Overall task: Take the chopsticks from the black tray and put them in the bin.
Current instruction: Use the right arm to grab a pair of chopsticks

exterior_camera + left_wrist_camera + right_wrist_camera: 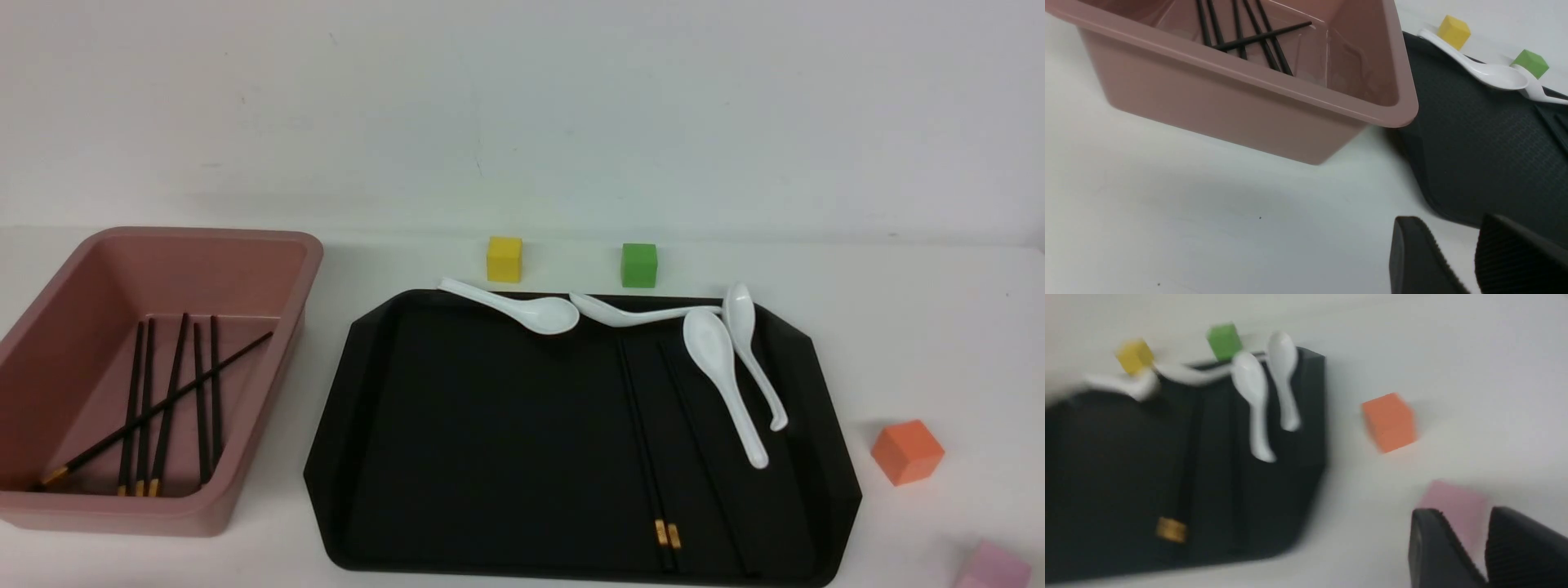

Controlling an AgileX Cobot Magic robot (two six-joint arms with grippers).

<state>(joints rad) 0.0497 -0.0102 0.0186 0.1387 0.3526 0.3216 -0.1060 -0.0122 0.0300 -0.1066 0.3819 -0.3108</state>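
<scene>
Closest to the lens, your right gripper hangs over bare table beside a pink cube, fingers apart and holding nothing. Your left gripper is narrowly parted and also empty, near the black tray. Six chopsticks lie in the bin. At least two more remain on the tray's right half, below four white spoons.

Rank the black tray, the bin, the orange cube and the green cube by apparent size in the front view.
1. black tray
2. bin
3. orange cube, though it sits nearer the camera
4. green cube
</scene>
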